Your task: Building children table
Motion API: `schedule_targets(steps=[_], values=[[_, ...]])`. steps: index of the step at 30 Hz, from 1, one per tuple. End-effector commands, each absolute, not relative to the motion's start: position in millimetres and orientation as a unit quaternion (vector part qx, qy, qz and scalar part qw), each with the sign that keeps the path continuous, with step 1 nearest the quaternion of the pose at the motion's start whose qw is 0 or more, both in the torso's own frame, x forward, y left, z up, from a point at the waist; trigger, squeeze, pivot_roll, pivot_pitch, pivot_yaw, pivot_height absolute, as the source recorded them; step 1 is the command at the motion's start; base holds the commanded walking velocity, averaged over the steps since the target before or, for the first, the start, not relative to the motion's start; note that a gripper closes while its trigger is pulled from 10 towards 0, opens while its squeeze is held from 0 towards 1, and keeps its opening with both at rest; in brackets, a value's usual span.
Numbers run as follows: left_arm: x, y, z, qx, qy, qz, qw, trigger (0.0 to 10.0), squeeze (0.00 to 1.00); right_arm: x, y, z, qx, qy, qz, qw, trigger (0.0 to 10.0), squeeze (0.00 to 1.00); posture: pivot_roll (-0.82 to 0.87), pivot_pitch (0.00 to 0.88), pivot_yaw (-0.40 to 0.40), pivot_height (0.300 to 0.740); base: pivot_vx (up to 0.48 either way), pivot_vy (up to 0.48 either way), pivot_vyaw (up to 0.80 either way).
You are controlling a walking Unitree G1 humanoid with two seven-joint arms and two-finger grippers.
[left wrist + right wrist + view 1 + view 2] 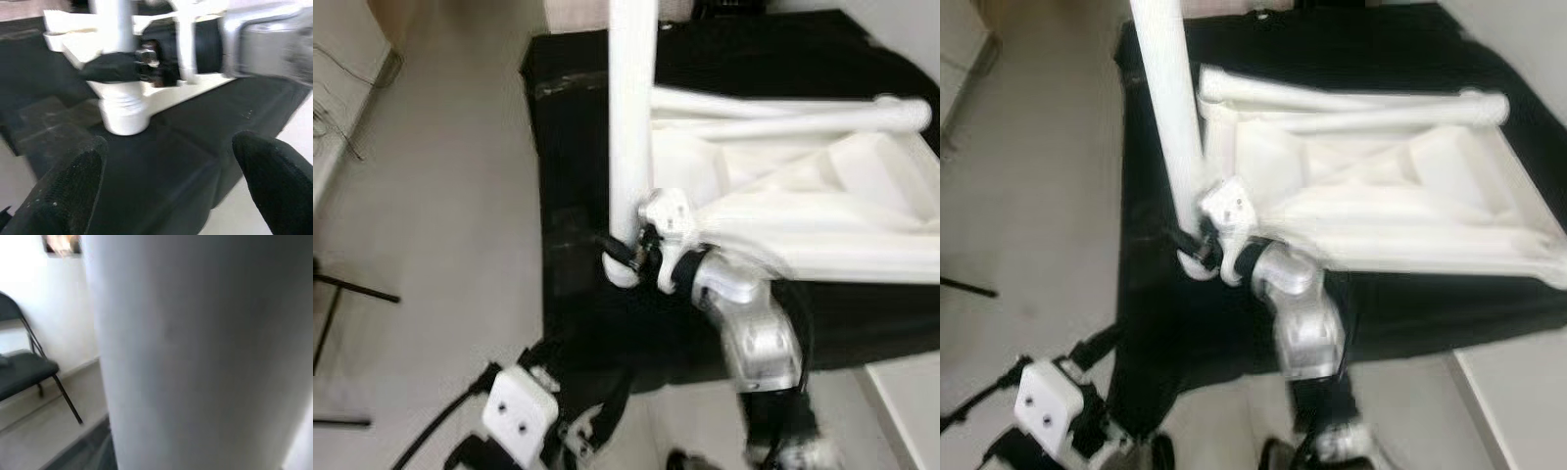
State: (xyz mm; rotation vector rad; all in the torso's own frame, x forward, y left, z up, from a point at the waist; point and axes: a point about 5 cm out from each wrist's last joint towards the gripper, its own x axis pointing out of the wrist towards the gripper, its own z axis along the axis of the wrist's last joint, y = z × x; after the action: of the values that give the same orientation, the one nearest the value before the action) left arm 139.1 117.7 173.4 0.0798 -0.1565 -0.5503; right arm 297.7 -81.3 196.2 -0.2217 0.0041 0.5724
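Note:
A white table leg [631, 117] stands upright at the near left corner of the upturned white tabletop [822, 215], its threaded end [122, 110] in the corner socket. My right gripper [626, 253] is shut on the leg's lower part, one black finger [112, 66] wrapped round it. In the right wrist view the leg [195, 352] is very close. Two more white legs [803, 116] lie along the tabletop's far edge. My left gripper [168, 152] hangs low in front of the black cover, open, with nothing between its fingers [73, 181].
The tabletop rests on a black-covered platform [578, 117]. Pale floor stretches to the left, with thin black stand legs [342, 289] and cables [333, 108] on it. A white surface [911, 401] lies at the near right. A dark folding chair [24, 367] stands by a wall.

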Motion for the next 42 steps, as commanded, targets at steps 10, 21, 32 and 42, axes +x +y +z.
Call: schedule_targets(steps=[10,21,32,42], values=[[145.3,118.9,171.4,0.042,-0.076,-0.279,0.956,10.0,0.0,313.8,-80.8,199.6,-0.135,0.03,0.263,0.955,10.0,0.0,0.08,0.254,-0.016,0.74,0.0,0.0,0.0],[148.7,117.3,172.2,0.041,-0.083,-0.277,0.956,10.0,0.0,318.4,-68.5,252.0,-0.105,-0.055,0.521,0.845,10.0,1.0,0.06,0.246,-0.032,0.74,0.0,0.0,0.0],[147.6,115.6,173.3,0.039,-0.084,-0.276,0.957,10.0,0.0,332.8,-62.6,256.5,-0.123,-0.057,0.692,0.709,10.0,0.0,0.09,0.255,-0.023,0.74,0.0,0.0,0.0],[143.5,114.6,172.6,0.035,-0.08,-0.276,0.957,10.0,0.0,334.0,-64.2,256.8,-0.087,-0.046,0.753,0.65,0.0,0.0,0.09,0.265,-0.02,0.74,0.0,0.0,0.0]])
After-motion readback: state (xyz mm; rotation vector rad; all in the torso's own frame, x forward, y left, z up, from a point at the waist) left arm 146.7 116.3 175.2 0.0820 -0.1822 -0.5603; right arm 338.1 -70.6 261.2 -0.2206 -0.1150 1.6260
